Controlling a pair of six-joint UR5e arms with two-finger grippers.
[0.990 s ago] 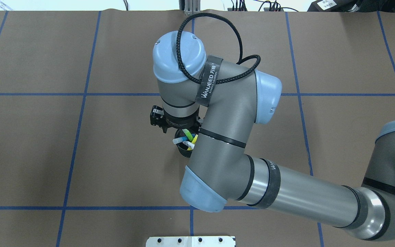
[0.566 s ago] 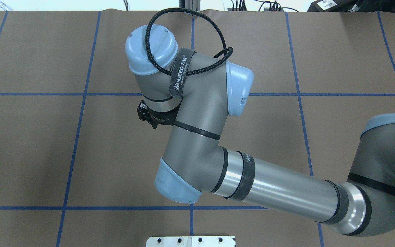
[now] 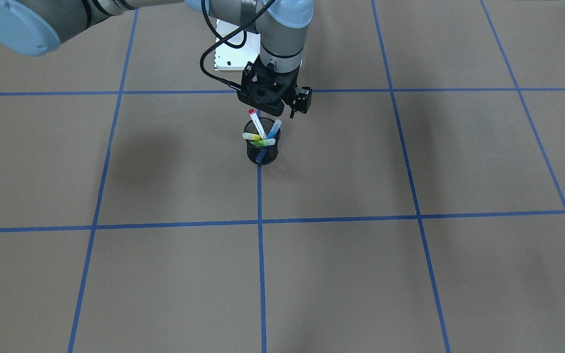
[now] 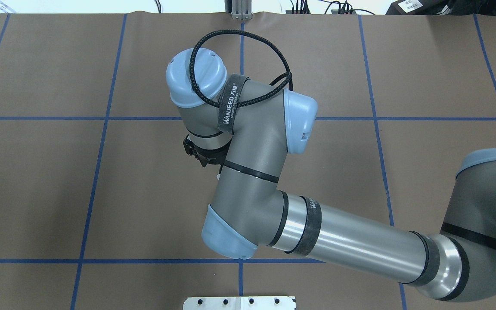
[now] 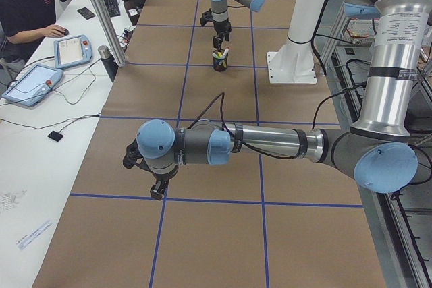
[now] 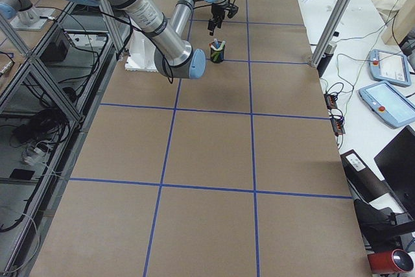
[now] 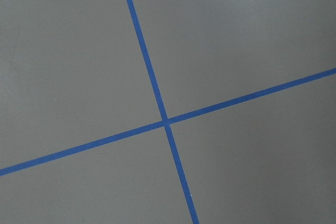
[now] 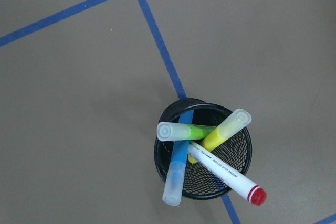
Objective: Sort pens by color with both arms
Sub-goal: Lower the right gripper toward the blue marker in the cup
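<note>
Exterior front-facing: right gripper [image 3: 269, 109], grip unreadable, hangs over pens [image 3: 261, 129] crowding the mesh cup [image 3: 263, 154].

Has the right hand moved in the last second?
Yes. In the overhead view the right hand and its light-blue wrist cap have shifted toward the view's left, off the vertical blue tape line the cap covered before.
</note>
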